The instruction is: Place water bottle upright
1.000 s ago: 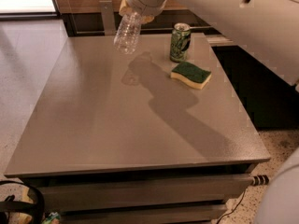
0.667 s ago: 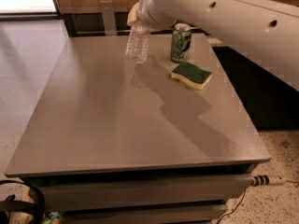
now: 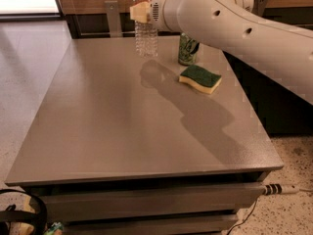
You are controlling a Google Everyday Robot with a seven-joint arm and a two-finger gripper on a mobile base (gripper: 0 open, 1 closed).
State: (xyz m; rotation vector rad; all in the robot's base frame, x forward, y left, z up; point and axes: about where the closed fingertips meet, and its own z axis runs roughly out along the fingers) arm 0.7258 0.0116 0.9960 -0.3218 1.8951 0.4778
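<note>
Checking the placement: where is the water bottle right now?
The water bottle is held upright in the air above the far edge of the table, left of the green can, the gripper clasping its upper part.

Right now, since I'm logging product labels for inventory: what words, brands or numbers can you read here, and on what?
No text here can be read.
The water bottle, gripped near its top by the gripper above the table's far edge: no legible print.
The green can, partly behind the arm: markings too small to read.
The sponge: no print visible.
</note>
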